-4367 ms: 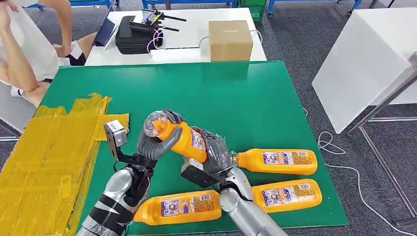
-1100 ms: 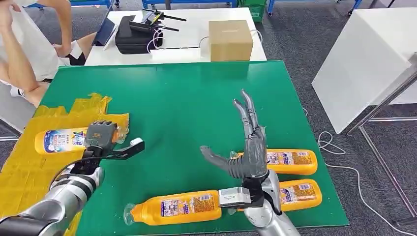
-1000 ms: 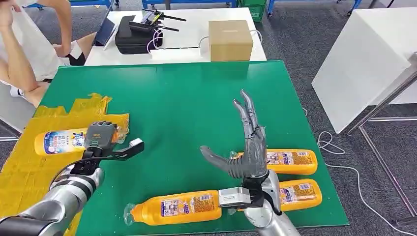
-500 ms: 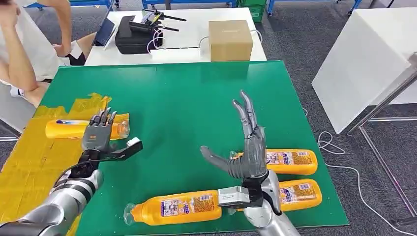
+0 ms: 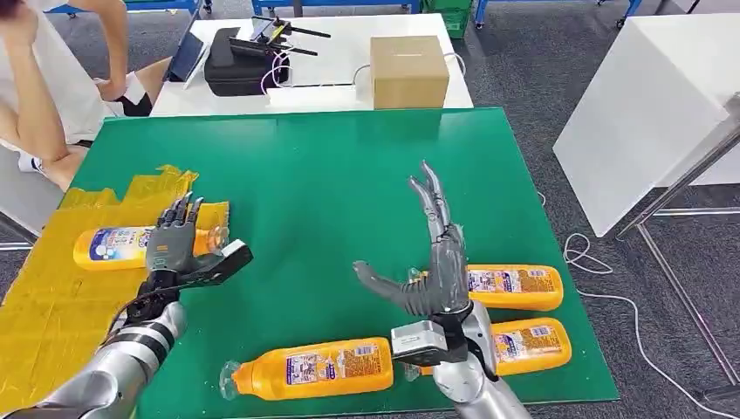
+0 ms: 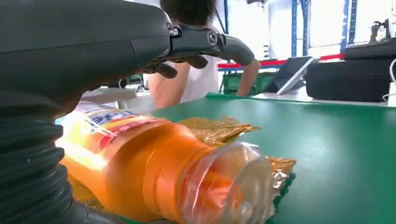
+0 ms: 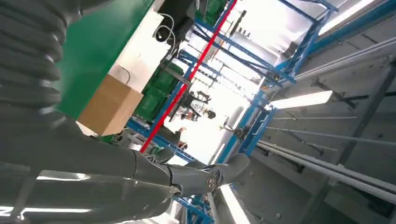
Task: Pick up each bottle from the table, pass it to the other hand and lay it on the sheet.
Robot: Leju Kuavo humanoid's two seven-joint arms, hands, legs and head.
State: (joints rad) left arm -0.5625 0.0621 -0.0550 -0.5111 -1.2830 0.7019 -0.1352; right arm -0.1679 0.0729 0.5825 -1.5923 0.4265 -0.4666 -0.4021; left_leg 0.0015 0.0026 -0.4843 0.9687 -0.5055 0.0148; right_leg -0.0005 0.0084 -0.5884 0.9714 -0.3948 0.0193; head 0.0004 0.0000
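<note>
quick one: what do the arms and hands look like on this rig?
Silver metallic forearms with dark bands. Left hand and right hand are dark grey, with slim segmented fingers and a thick grey thumb. A grey ribbed cover sits at each wrist, with a boxy silver module by the right one.

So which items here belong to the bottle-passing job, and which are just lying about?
Job items:
bottle on the sheet
yellow sheet
three bottles on the green mat

Lying about:
cardboard box
black case
tablet
</note>
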